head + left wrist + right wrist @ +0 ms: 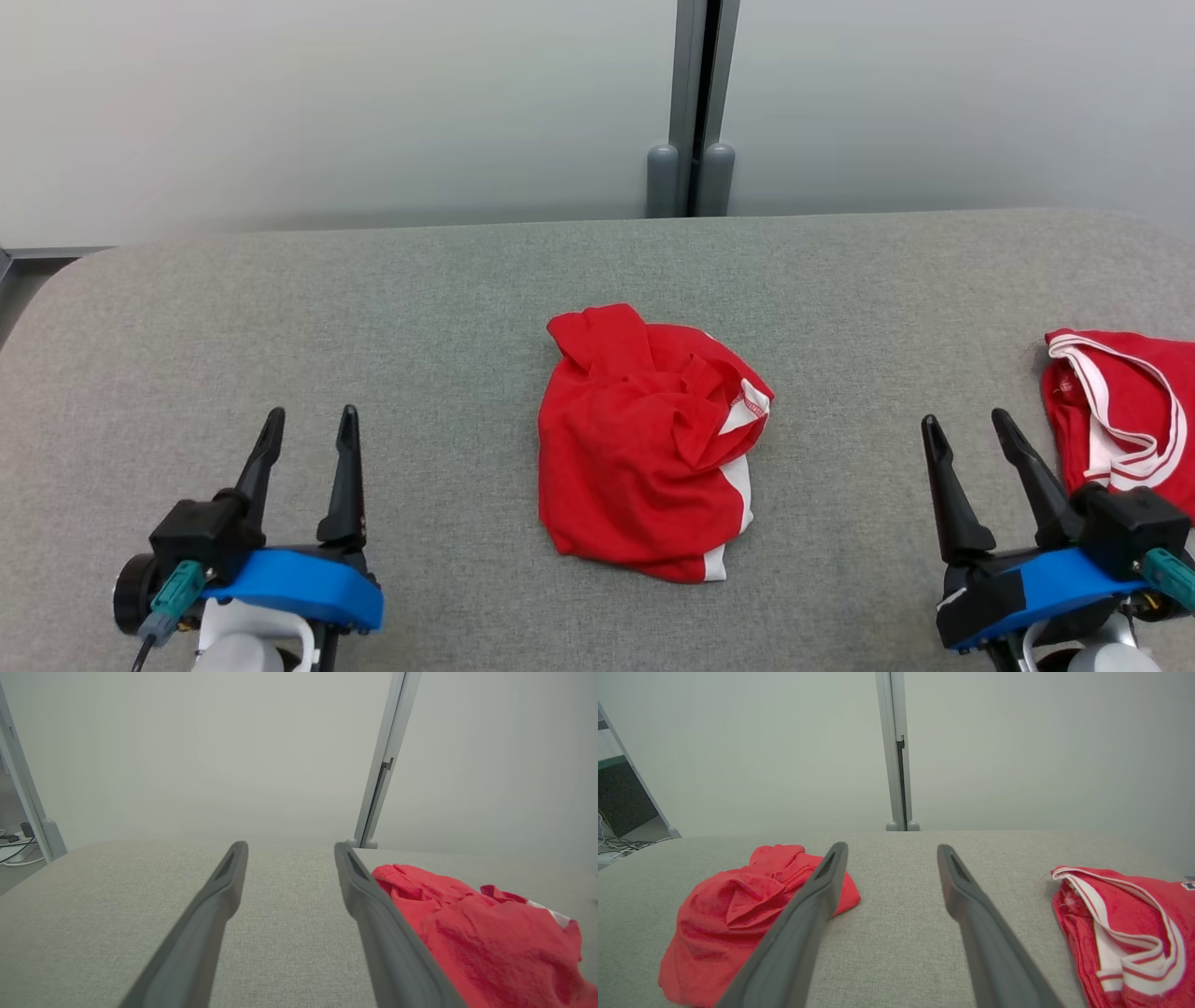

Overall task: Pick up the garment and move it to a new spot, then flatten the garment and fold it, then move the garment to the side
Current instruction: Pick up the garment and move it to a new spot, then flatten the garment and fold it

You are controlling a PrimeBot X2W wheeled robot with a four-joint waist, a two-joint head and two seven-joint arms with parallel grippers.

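Crumpled red garment [644, 443] at centre of grey table [420, 299], untouched. At 8 o'clock from it, left gripper [312, 415], jaws spread, empty, well apart. At 4 o'clock, right gripper [964, 420], likewise released and empty. At 3 o'clock, by frame edge, second garment [1120, 411], red with white trim, just beside right gripper.

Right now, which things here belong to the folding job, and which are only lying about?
Job: crumpled red garment, middle of the grey table; left gripper and right gripper, both open, empty.
Lying about, probably: red garment with white trim, at the table's right edge; grey post behind.
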